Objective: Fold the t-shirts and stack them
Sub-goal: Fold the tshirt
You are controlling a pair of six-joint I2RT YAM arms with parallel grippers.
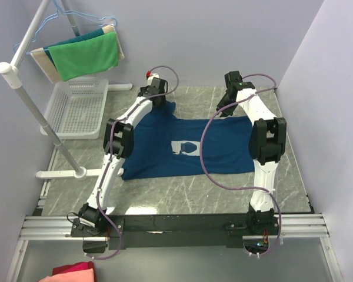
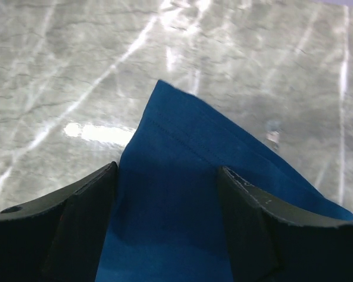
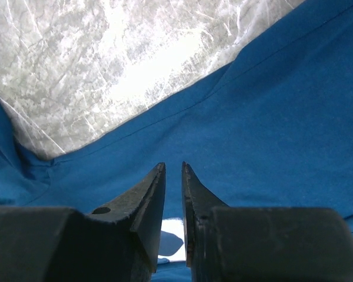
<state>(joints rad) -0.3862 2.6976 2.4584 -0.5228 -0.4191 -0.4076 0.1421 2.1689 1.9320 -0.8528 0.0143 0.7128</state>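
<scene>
left gripper (image 2: 166, 169) straddles a t-shirt (image 2: 185, 126) corner, jaws apart

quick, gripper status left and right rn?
Left gripper: open, jaws either side of a corner of the navy t-shirt.
Right gripper: jaws almost together over the t-shirt; it pinches no cloth.

The grey marbled table (image 1: 182, 191) is lying flat beneath both my pincers. The navy t-shirt (image 1: 223, 147) is lying spread directly on it. One corner is reaching between the fingers of my left pincer (image 2: 167, 176), and the cloth is running under my right pincer (image 3: 173, 167). A white basket (image 1: 76, 108) is sitting to the left of my left pincer.
</scene>
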